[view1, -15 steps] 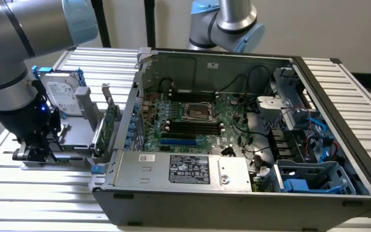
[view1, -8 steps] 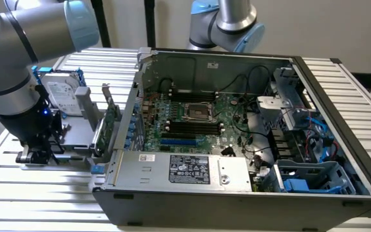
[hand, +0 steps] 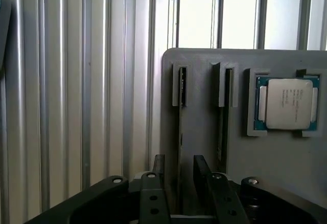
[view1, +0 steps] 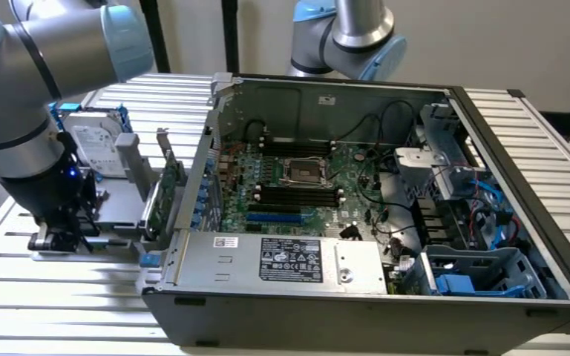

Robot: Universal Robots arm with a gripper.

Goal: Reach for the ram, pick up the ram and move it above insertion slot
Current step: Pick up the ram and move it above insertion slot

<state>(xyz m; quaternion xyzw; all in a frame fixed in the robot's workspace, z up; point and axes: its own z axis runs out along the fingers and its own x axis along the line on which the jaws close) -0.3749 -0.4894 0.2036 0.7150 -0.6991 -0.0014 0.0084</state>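
Exterior view, left to right: the arm is down at the exterior view's left, outside the case (view1: 364,319). Its gripper (view1: 62,239) sits low over the grey holder (view1: 116,211) on the slatted worktop (view1: 67,311).

Jaws are open with a moderate gap, holding nothing.

Wrist view:
- The jaws straddle one narrow slot in the holder.
- The ram (hand: 180,132) appears to stand on edge in that slot. It shows only as a thin dark line seen edge-on, so that's a judgement; no chips readable.
- Its long axis runs straight away from the jaws along the slot.
- The edge lies in the gap between the fingers (hand: 159,165), touching neither as far as I can tell.
- I'd call this the end of the reach, with the grasp not made.
- A parallel second slot (hand: 225,111) is just beside, then a CPU (hand: 286,104) in its pocket.

Exterior view, further right:
- The hard drive (view1: 97,144) with blue rails is behind the arm.
- The green bracket card (view1: 171,182) stands upright between the holder and the case.
- Card and case side stand between the ram and the motherboard (view1: 355,185).
- The memory slots (view1: 295,194) are mid-board, well apart from the jaws.
- A second arm (view1: 355,37) is behind the case.
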